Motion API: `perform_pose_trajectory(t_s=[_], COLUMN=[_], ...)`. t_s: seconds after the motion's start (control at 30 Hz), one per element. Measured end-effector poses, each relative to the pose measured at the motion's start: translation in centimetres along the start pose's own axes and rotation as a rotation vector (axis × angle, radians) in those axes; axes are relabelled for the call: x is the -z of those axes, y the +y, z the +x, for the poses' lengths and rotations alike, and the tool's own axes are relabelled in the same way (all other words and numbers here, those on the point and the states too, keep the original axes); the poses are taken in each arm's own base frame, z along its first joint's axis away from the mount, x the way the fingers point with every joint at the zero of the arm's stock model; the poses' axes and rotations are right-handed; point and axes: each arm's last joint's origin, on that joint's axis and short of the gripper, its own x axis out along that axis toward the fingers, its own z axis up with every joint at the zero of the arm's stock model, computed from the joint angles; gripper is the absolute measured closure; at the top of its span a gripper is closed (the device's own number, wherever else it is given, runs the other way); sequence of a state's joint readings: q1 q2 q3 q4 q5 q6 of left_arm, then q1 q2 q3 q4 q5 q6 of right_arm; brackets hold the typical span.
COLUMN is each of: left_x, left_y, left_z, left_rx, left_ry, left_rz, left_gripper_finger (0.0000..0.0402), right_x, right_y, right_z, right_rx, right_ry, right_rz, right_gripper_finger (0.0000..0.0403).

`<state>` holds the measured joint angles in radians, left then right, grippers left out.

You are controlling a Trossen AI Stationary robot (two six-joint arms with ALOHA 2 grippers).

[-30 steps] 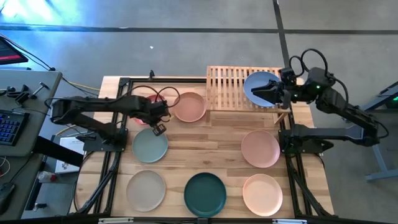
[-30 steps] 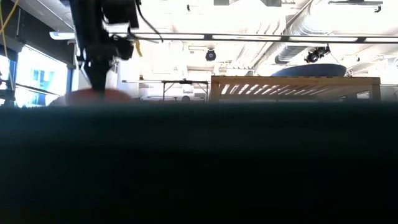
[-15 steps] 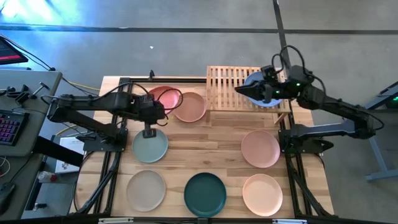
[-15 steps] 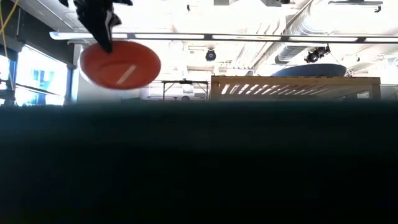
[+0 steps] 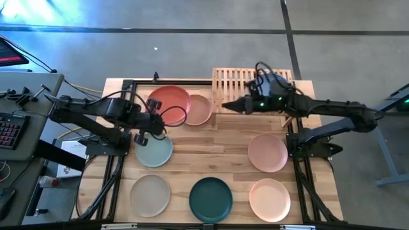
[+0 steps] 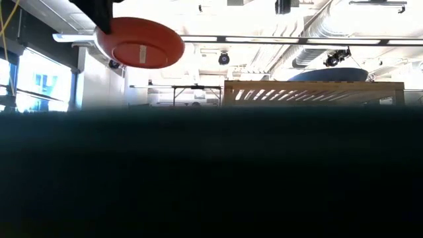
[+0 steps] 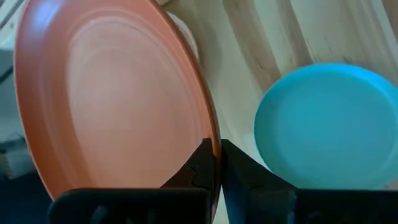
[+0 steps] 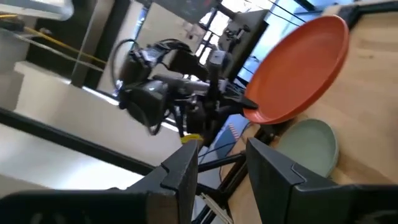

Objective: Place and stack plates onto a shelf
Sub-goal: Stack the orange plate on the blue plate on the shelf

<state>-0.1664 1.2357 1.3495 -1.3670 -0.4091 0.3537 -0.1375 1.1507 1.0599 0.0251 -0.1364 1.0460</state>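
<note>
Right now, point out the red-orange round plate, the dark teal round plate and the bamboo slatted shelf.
red-orange round plate (image 5: 169,99), high view, centre of its face
dark teal round plate (image 5: 210,199), high view, centre
bamboo slatted shelf (image 5: 231,83), high view, bare slats

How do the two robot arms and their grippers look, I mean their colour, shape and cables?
Both arms are dark, nearly black, built of slim jointed links. The left arm carries loose black cables looping near its wrist. The right arm also has black cable loops and a small green light by the wrist. The left gripper and the right gripper each have two flat, angular black fingers.
</note>
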Motion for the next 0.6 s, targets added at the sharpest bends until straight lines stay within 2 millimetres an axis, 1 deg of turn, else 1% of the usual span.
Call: perform_pose_trajectory(t_s=[0.13, 0.3, 0.47, 0.6], left_x=[-0.8, -2.4, -3.7, -4.5], left_y=[-0.9, -2.4, -3.9, -5.1], left_z=[0.3, 1.3, 2.0, 2.2], left_rx=[0.022, 0.038, 0.007, -0.015], left_ry=[0.021, 0.059, 0.089, 0.097], left_rz=[0.103, 0.240, 0.314, 0.373], left_gripper_finger=[0.0399, 0.0399, 0.0399, 0.0399], right_x=[1.7, 4.1, 5.7, 6.7], right_y=[-0.5, -1.3, -2.4, -3.6], right_z=[1.7, 3.7, 5.3, 6.5], right_rx=[0.074, 0.157, 0.229, 0.280], right_ry=[-0.010, 0.007, -0.001, 0.009], right_rz=[0.056, 0.123, 0.180, 0.221], right_gripper_finger=[0.0284, 0.0284, 0.0284, 0.0284])
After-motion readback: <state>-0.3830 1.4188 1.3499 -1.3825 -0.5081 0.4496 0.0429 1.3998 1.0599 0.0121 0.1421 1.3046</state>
